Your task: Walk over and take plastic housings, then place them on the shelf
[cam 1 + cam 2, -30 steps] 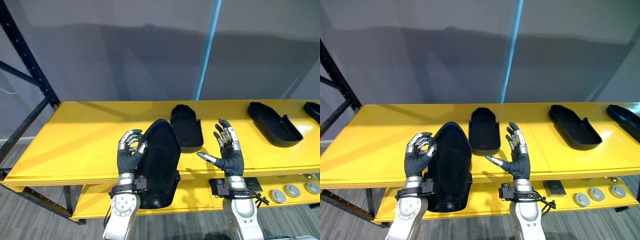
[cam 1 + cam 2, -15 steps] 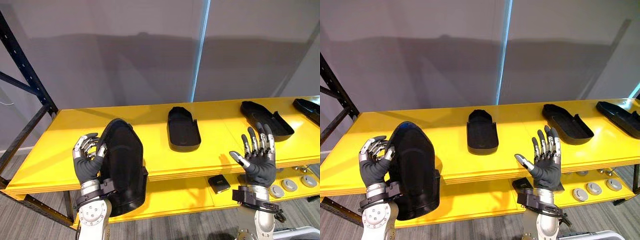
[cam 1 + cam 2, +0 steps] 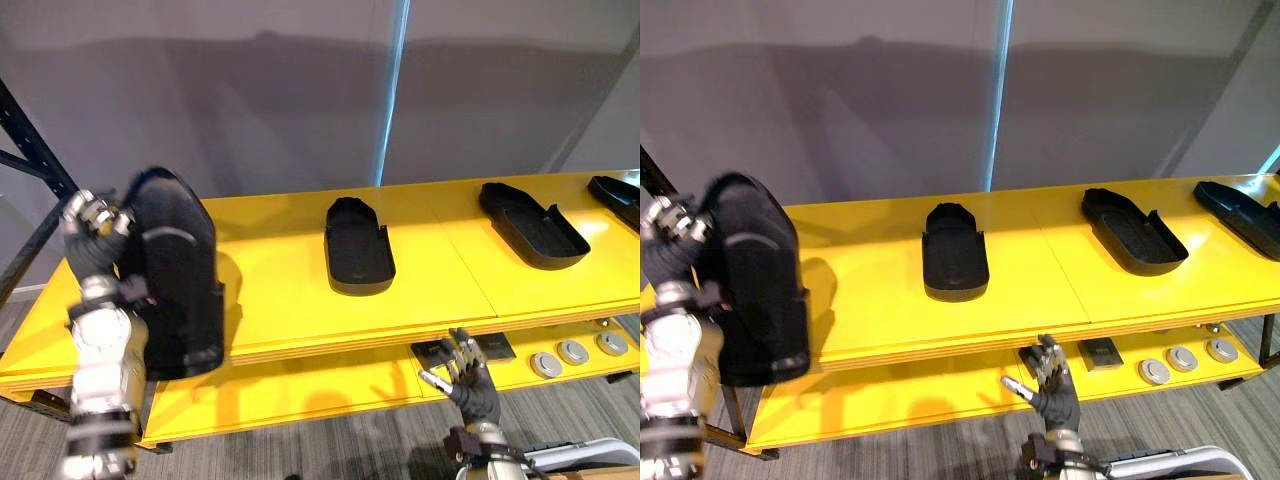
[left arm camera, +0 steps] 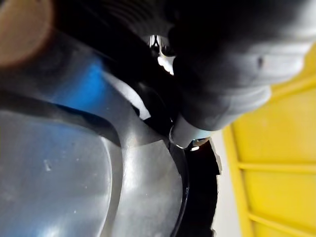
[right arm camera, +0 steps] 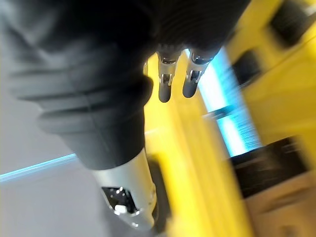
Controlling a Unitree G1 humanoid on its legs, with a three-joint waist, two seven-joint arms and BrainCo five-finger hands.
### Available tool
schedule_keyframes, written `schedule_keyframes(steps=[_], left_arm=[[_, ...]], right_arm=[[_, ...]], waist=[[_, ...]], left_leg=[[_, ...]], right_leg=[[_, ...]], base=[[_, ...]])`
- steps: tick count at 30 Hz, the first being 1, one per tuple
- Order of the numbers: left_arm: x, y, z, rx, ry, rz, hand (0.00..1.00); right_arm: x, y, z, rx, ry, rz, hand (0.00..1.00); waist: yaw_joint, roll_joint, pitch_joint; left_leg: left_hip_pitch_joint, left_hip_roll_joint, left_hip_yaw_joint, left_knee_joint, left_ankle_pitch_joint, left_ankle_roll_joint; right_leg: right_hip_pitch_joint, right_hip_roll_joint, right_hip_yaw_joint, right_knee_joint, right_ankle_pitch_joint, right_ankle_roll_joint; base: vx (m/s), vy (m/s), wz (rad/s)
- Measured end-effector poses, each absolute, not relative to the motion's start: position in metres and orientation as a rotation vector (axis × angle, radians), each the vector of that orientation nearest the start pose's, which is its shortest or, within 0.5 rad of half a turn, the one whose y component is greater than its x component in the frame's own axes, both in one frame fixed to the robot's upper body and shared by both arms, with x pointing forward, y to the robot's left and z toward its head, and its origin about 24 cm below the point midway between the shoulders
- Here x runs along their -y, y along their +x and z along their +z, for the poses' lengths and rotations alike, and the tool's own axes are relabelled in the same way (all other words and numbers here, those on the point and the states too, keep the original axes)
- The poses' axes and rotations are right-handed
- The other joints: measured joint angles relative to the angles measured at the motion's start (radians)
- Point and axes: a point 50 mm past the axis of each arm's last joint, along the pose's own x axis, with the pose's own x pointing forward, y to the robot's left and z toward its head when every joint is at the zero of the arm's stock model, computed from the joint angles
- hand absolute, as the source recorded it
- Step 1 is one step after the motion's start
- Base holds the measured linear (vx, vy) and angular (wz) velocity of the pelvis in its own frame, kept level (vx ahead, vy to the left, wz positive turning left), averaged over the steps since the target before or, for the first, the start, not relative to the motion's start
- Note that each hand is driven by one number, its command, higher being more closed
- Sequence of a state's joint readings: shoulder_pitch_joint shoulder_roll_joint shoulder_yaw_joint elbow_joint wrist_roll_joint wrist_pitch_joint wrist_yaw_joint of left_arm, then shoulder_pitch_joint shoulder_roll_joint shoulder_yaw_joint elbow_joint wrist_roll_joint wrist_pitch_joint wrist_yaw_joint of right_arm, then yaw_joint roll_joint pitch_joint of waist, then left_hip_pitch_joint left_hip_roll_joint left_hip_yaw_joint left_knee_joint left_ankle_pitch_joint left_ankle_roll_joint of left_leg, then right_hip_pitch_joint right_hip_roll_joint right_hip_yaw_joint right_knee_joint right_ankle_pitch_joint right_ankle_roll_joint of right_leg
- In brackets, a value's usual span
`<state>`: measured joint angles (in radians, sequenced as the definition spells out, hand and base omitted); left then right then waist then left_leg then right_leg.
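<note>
Black plastic housing [image 3: 175, 270], upright at yellow shelf [image 3: 280, 300] L end, gripped in your L hand [image 3: 95, 240]. R hand [image 3: 472, 385] slack, fingers straight, below shelf front.

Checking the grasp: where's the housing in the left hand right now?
Far left in the eye views: the held housing stands upright in the left hand, at the left end of the shelf, well left of the middle housing lying on it.
</note>
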<state>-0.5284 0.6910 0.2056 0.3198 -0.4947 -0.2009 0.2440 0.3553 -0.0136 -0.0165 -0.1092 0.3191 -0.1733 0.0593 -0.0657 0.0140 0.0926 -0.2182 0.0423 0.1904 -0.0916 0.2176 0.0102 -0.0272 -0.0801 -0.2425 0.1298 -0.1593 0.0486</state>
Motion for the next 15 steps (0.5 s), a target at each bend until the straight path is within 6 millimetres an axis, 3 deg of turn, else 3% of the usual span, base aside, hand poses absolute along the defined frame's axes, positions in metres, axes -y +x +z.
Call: schedule_keyframes(steps=[3, 7, 15], left_arm=[[-0.332, 0.328, 0.239, 0.491, 0.092, 0.43, 1.0], [-0.341, 0.344, 0.245, 0.369, 0.166, 0.399, 1.0], [-0.371, 0.345, 0.239, 0.193, 0.211, 0.49, 1.0]], right_arm=[[0.173, 0.173, 0.0, -0.097, 0.253, -0.067, 0.0], [0.159, 0.176, -0.004, -0.117, 0.229, -0.002, 0.0], [0.139, 0.18, -0.013, -0.162, 0.22, 0.079, 0.0]], waist=[[-0.001, -0.002, 0.003], [-0.004, -0.008, 0.028], [-0.018, -0.042, 0.082]], left_leg=[[-0.022, 0.0, 0.002, 0.001, 0.003, -0.001], [-0.034, 0.0, 0.001, 0.004, 0.009, -0.006], [-0.081, 0.014, 0.0, 0.004, 0.028, -0.021]], right_leg=[[-0.02, -0.001, 0.006, 0.006, 0.0, 0.0], [-0.052, -0.005, 0.012, 0.045, -0.018, 0.0], [-0.139, 0.004, 0.017, 0.126, -0.049, -0.017]], base=[[0.03, -0.012, -0.04], [0.01, -0.004, 0.0], [-0.01, -0.043, -0.02]])
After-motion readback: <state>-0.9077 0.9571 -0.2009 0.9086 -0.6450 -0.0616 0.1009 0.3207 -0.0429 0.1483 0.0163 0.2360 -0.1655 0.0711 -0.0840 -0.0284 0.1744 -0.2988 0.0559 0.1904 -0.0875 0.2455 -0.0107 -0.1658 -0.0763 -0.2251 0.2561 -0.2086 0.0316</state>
